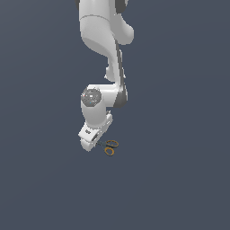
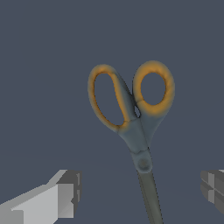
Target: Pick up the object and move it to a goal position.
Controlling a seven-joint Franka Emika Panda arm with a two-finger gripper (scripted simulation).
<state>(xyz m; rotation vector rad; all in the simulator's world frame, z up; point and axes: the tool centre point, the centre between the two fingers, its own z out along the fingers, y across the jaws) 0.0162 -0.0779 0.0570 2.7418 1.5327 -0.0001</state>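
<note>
A: Entry. In the wrist view the left finger (image 2: 65, 192) and the right finger (image 2: 213, 188) stand well apart, so the gripper (image 2: 140, 190) is spread wide and holds nothing. The scissors (image 2: 135, 122) lie flat on the floor (image 2: 43, 65), blades running between the fingers, the two orange loops (image 2: 127, 94) beyond them at 12 o'clock from the pivot.

B: Exterior view agrees: gripper (image 1: 91, 143) low, loops (image 1: 110, 147) showing at its 4 o'clock. Risks?

A: The blades are thin and flat against the floor. If the fingers close too high, they would likely slip over the metal. Closing off the pivot could swing the scissors round. A grip far from the loops may let the heavy end droop in transit.
</note>
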